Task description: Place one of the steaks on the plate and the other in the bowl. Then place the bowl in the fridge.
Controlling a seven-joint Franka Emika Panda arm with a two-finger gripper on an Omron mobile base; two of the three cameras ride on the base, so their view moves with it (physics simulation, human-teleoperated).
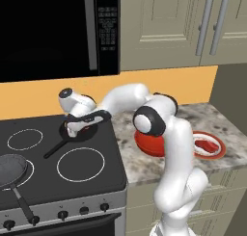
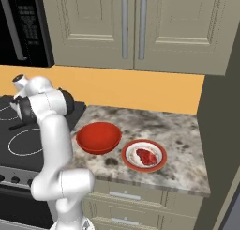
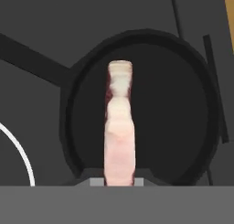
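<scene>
Gripper low over pan on stove, clamped shut on pale steak, seen edge-on. Likely bound for empty bowl; plate already holds red steak.

A black stovetop with white ring burners carries two dark pans: a small one at the back right burner, handle running toward the front left, and a grey one at the front left corner. Above hang a black microwave and beige cabinets; a speckled stone counter adjoins the stovetop's right edge.
</scene>
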